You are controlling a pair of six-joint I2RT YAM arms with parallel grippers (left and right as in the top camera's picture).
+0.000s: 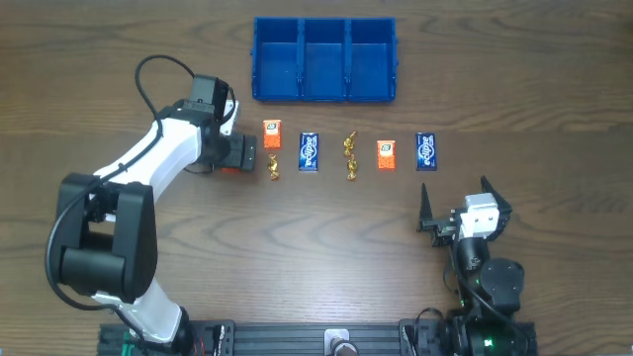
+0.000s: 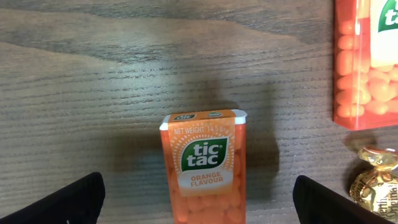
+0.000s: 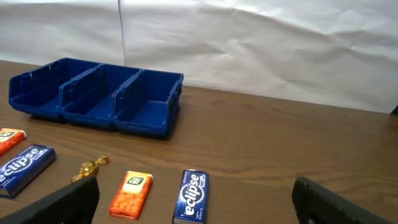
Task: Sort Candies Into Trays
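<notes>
A blue three-compartment tray (image 1: 326,59) stands at the back middle of the table. In front of it lies a row of candies: an orange mint box (image 1: 271,133), a gold-wrapped candy (image 1: 272,170), a blue gum pack (image 1: 310,151), two gold candies (image 1: 350,156), an orange box (image 1: 386,154) and a blue pack (image 1: 426,151). My left gripper (image 1: 245,153) is open at the row's left end. Another orange mint box (image 2: 204,165) lies between its fingers (image 2: 68,202), touching neither. My right gripper (image 1: 457,205) stands open near the front right, away from the candies.
The tray's compartments (image 3: 93,93) look empty in the right wrist view. Bare wood spreads in front of the candy row and to the far right. A white wall rises behind the table's back edge.
</notes>
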